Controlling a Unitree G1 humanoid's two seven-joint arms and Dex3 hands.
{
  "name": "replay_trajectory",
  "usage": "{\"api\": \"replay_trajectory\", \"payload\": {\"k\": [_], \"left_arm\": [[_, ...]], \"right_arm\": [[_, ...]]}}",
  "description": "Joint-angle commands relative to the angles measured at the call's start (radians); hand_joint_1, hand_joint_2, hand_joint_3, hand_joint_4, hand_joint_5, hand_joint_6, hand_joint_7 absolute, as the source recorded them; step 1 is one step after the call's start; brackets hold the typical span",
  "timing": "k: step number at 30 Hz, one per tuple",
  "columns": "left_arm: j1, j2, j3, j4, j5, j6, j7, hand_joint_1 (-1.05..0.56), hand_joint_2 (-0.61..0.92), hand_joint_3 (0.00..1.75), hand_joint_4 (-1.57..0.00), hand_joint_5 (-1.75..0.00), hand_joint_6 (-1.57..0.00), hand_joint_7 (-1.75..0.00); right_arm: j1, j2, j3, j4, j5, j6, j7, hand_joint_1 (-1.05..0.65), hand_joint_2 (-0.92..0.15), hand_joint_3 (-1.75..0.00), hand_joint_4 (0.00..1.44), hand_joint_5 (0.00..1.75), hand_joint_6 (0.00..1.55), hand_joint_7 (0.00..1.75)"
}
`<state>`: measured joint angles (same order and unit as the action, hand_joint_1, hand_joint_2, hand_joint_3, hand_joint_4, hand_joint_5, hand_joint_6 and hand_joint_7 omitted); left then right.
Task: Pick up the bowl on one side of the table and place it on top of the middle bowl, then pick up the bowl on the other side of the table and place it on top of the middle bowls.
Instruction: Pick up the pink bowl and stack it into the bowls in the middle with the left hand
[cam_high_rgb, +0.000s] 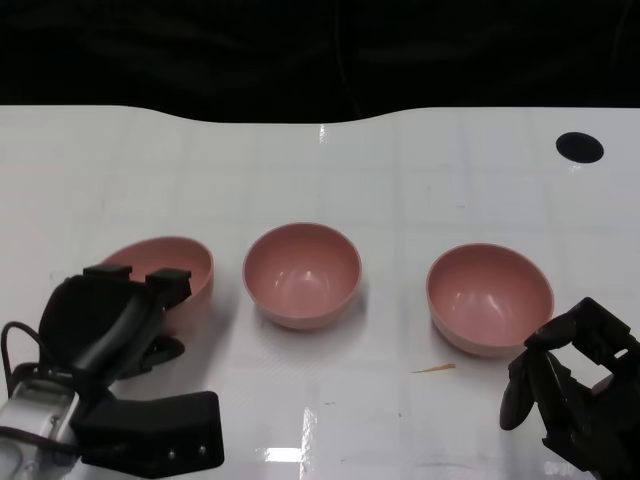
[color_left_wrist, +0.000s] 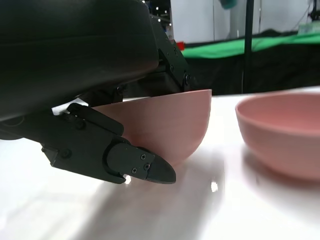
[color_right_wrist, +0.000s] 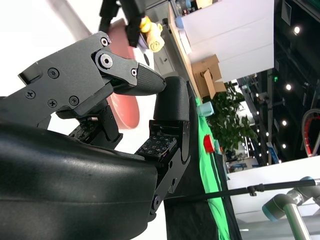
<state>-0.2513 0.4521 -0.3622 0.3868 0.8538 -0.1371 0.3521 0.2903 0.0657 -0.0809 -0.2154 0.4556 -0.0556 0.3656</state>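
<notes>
Three pink bowls stand in a row on the white table (cam_high_rgb: 400, 180). The left bowl (cam_high_rgb: 175, 262) is tipped toward my left hand (cam_high_rgb: 110, 320), which grips it: fingers reach over the near rim and the thumb presses its outer wall. In the left wrist view the left bowl (color_left_wrist: 165, 125) sits between the fingers (color_left_wrist: 172, 60) and thumb, with the middle bowl (color_left_wrist: 285, 130) beside it. The middle bowl (cam_high_rgb: 302, 272) stands upright and untouched. My right hand (cam_high_rgb: 575, 385) hovers just in front of the right bowl (cam_high_rgb: 488, 295), its fingers loosely curled and empty. A part of the right bowl (color_right_wrist: 125, 107) shows past the right hand (color_right_wrist: 120, 100).
A black round mark (cam_high_rgb: 579, 147) lies at the far right of the table. A small orange sliver (cam_high_rgb: 435, 369) lies in front of the right bowl. The table's far edge (cam_high_rgb: 330, 118) meets a dark background.
</notes>
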Motion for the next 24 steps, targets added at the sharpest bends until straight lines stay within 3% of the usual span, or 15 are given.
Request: {"api": "replay_trajectory", "payload": {"k": [1,2,3,4,6,10,11,13,14,16,17,22,23,24], "left_arm": [[0.010,0.060,0.036,-0.103,-0.034,0.005,-0.097,-0.18,0.92,0.13,-0.76,-1.45,-0.84,-0.86],[0.009,0.072,0.044,-0.129,-0.040,0.006,-0.123,-0.17,0.92,0.09,-0.82,-1.30,-0.95,-0.60],[0.007,0.086,0.053,-0.153,-0.045,0.006,-0.149,-0.14,0.92,0.07,-0.84,-1.28,-1.07,-0.40],[0.005,0.097,0.061,-0.173,-0.049,0.007,-0.168,-0.12,0.92,0.09,-0.82,-1.35,-1.12,-0.36],[0.006,0.105,0.072,-0.194,-0.051,0.009,-0.191,-0.11,0.92,0.11,-0.77,-1.47,-1.14,-0.41],[-0.011,0.150,0.117,-0.277,-0.072,0.024,-0.296,-0.17,0.92,0.05,-0.77,-1.48,-1.09,-0.53],[-0.017,0.160,0.126,-0.294,-0.084,0.015,-0.319,-0.18,0.92,0.15,-0.76,-1.48,-0.97,-0.81],[-0.033,0.175,0.137,-0.338,-0.099,0.003,-0.363,-0.16,0.92,0.17,-0.75,-1.50,-0.84,-1.08],[-0.040,0.176,0.140,-0.357,-0.102,0.002,-0.381,-0.15,0.92,0.15,-0.76,-1.46,-0.83,-1.08],[-0.060,0.177,0.138,-0.379,-0.104,-0.020,-0.400,-0.15,0.92,0.13,-0.87,-1.19,-0.97,-0.68],[-0.072,0.176,0.134,-0.384,-0.105,-0.031,-0.407,-0.15,0.92,0.12,-0.88,-1.19,-1.03,-0.59],[-0.128,0.136,0.099,-0.395,-0.081,-0.047,-0.439,-0.15,0.92,0.11,-0.77,-1.48,-0.85,-1.07],[-0.137,0.126,0.090,-0.394,-0.071,-0.046,-0.441,-0.16,0.92,0.08,-0.77,-1.49,-0.84,-1.08],[-0.145,0.117,0.082,-0.393,-0.065,-0.045,-0.445,-0.18,0.92,0.06,-0.79,-1.44,-0.88,-0.99]], "right_arm": [[-0.005,-0.011,-0.012,0.014,0.009,-0.017,0.006,-0.20,-0.64,-0.82,0.88,1.64,0.81,1.34],[-0.006,-0.012,-0.013,0.016,0.010,-0.017,0.008,-0.20,-0.64,-0.83,0.89,1.64,0.81,1.33],[-0.007,-0.013,-0.015,0.019,0.012,-0.017,0.010,-0.20,-0.63,-0.84,0.89,1.63,0.82,1.33],[-0.008,-0.014,-0.016,0.020,0.013,-0.017,0.012,-0.20,-0.63,-0.84,0.89,1.63,0.82,1.32],[-0.008,-0.015,-0.017,0.022,0.013,-0.019,0.016,-0.20,-0.63,-0.85,0.89,1.62,0.82,1.32],[-0.007,-0.019,-0.021,0.022,0.012,-0.014,0.018,-0.19,-0.65,-0.82,0.88,1.64,0.81,1.33],[-0.009,-0.019,-0.022,0.024,0.012,-0.014,0.017,-0.20,-0.66,-0.79,0.88,1.64,0.81,1.33],[-0.012,-0.021,-0.024,0.026,0.016,-0.006,0.017,-0.21,-0.68,-0.76,0.89,1.63,0.80,1.33],[-0.013,-0.021,-0.024,0.025,0.017,-0.002,0.016,-0.20,-0.69,-0.75,0.89,1.63,0.81,1.33],[-0.014,-0.019,-0.023,0.025,0.015,0.001,0.010,-0.20,-0.69,-0.75,0.89,1.63,0.81,1.33],[-0.015,-0.019,-0.023,0.028,0.013,0.000,0.009,-0.19,-0.68,-0.77,0.89,1.63,0.81,1.33],[-0.018,-0.015,-0.020,0.040,0.012,-0.016,0.020,-0.19,-0.65,-0.82,0.90,1.62,0.82,1.32],[-0.018,-0.014,-0.019,0.040,0.012,-0.016,0.021,-0.19,-0.65,-0.82,0.90,1.62,0.82,1.32],[-0.017,-0.014,-0.018,0.039,0.013,-0.015,0.021,-0.20,-0.65,-0.82,0.90,1.62,0.82,1.32]]}}
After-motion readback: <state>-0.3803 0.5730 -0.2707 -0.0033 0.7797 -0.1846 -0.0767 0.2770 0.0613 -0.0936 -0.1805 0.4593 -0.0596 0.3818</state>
